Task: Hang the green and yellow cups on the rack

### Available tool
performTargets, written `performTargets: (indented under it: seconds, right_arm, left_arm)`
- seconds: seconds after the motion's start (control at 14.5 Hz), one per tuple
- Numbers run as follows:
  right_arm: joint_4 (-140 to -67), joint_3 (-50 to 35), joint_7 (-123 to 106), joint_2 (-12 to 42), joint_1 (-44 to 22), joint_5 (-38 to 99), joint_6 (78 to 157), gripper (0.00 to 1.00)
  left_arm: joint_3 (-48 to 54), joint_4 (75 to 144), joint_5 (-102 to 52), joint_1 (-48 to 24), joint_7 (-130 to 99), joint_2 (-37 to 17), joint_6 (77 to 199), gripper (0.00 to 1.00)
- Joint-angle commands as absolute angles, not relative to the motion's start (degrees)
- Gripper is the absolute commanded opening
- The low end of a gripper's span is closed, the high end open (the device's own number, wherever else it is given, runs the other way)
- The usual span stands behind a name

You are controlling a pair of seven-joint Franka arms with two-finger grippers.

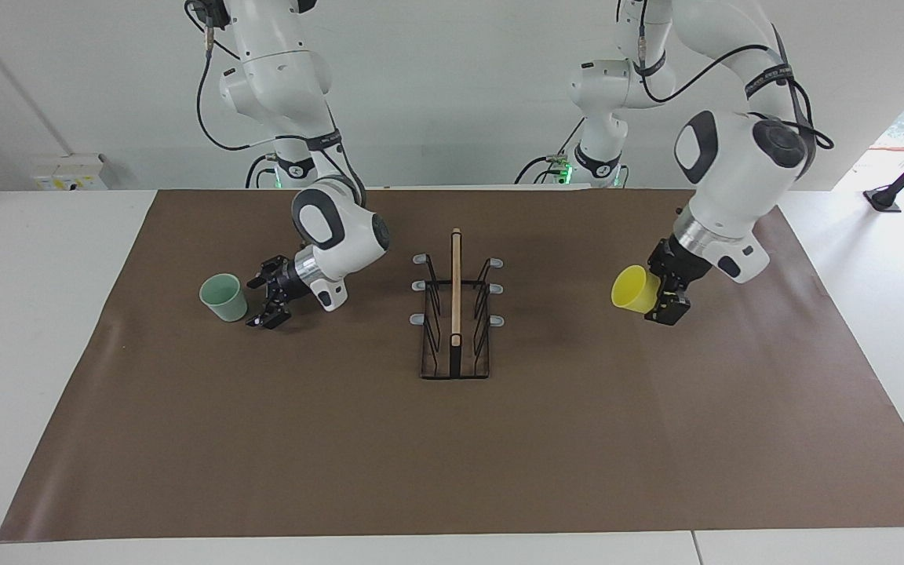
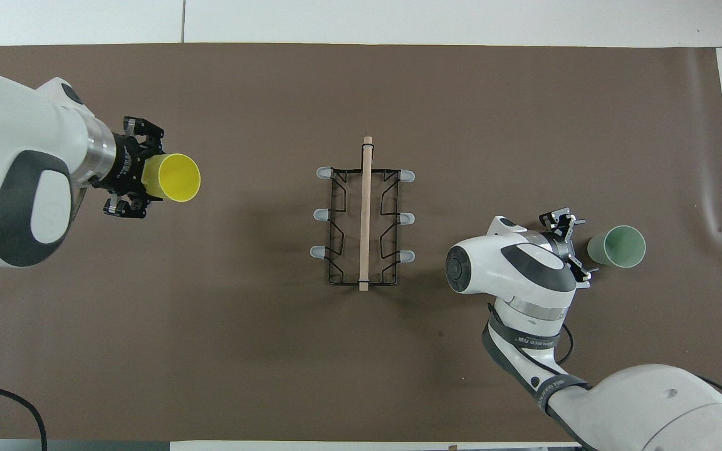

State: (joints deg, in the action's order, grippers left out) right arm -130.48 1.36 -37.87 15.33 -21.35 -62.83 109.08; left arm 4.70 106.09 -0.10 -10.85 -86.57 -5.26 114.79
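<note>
The pale green cup point(image 1: 224, 297) point(image 2: 616, 247) stands upright on the mat toward the right arm's end. My right gripper point(image 1: 252, 301) point(image 2: 584, 245) is low and right beside it, open, with nothing between its fingers. The yellow cup point(image 1: 634, 289) point(image 2: 172, 177) hangs in the air on its side, mouth toward the rack. My left gripper point(image 1: 665, 303) point(image 2: 137, 180) is shut on it, over the mat at the left arm's end. The black wire rack point(image 1: 456, 314) point(image 2: 364, 216), with its wooden centre bar and grey-tipped pegs, stands mid-table with no cup on it.
A brown mat point(image 1: 452, 455) covers most of the white table. The rack is the only thing between the two grippers. A black stand point(image 1: 903, 184) sits off the mat by the left arm's end.
</note>
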Motion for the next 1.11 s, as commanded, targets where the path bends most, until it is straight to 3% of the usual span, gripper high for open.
performTargets:
  seconds: [0.0, 0.55, 1.04]
  right_arm:
    - [-131.7, 1.1, -36.7, 14.9, -19.6, -65.3, 110.2, 1.00]
    - [-133.4, 1.1, -36.1, 14.7, -17.1, -68.1, 109.9, 1.00]
    - [-133.9, 1.1, -36.1, 14.7, -15.0, -71.4, 109.8, 1.00]
  left_arm:
    - [4.0, 107.5, 10.9, -19.0, -98.1, -3.6, 113.6, 0.00]
    - [4.0, 108.1, 38.1, -38.5, -118.7, -6.7, 101.8, 0.00]
    - [4.0, 106.5, 45.6, -47.2, -125.9, -13.3, 95.6, 0.00]
